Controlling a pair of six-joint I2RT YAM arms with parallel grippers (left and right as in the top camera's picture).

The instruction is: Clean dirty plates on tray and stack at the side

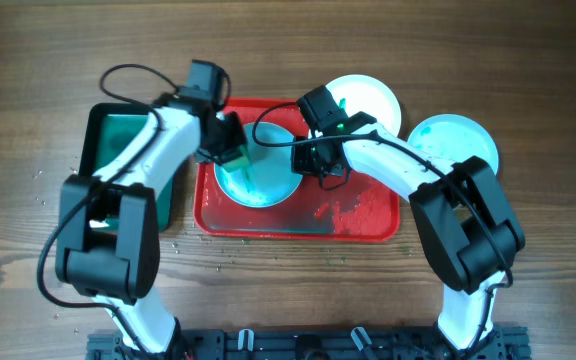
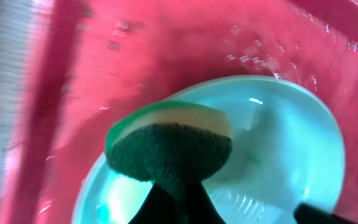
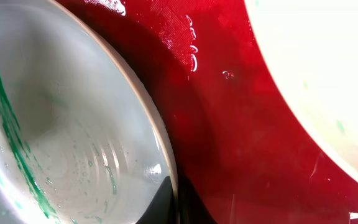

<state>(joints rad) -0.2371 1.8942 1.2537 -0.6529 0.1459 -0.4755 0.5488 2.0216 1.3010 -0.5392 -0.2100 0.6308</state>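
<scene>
Left end effector [image 1: 230, 142] is clamped on the sponge [image 2: 169, 140], scrub face up, straight over the plate [image 1: 268, 185] at the tray [image 1: 358, 218] end nearer the table's left edge. Right end effector [image 1: 320, 160] is at that plate's right rim; I can't tell its grip. Both arms reach in from the near edge, elbows outward.

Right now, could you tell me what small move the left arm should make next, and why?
Probably sweep the sponge in the left pincer across the plate on the tray: a green streak shows on its face, and the right pincer seems to steady its rim.
</scene>
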